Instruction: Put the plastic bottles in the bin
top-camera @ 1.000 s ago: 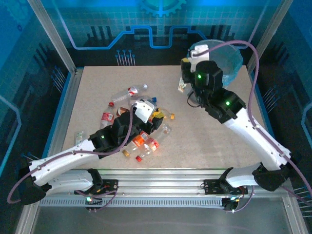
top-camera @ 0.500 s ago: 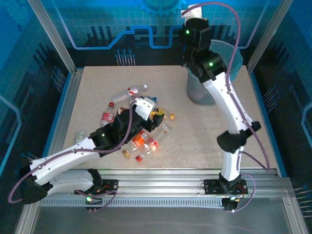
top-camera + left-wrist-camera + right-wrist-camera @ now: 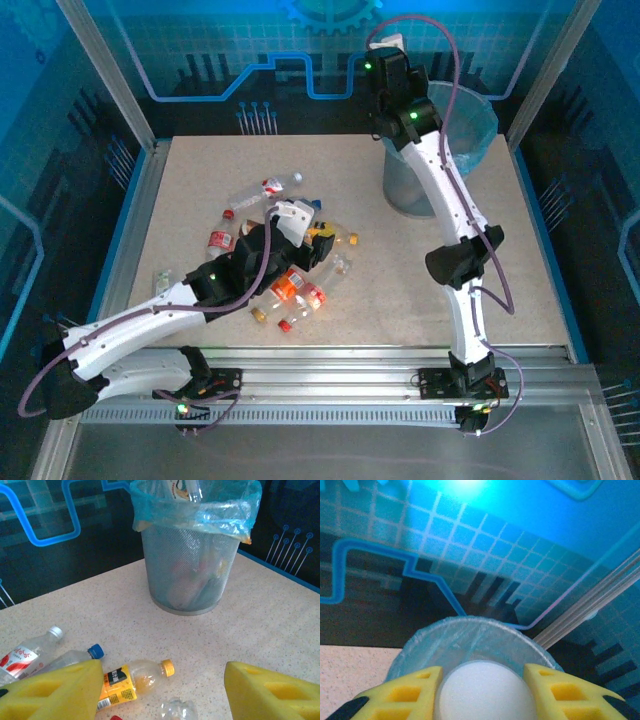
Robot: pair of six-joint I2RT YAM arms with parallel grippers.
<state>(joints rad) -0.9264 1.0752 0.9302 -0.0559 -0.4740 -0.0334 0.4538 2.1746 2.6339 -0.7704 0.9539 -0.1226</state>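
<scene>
The grey mesh bin with its light-blue bag stands at the back right of the table. High over its rim, my right gripper is shut on a plastic bottle whose pale round end sits between the yellow fingers, with the bin right below. The left wrist view catches that bottle hanging over the bin. My left gripper is open above the pile of bottles, close to an orange-label bottle and a crushed clear one.
More bottles lie left of the pile: a red-label one, another and a blue-capped one. A flattened clear piece lies near the table's left edge. Metal frame rails and blue walls close the table in.
My right arm has moved across and slightly down, still high over the bin's rim and still holding the bottle. The left arm has barely moved.
</scene>
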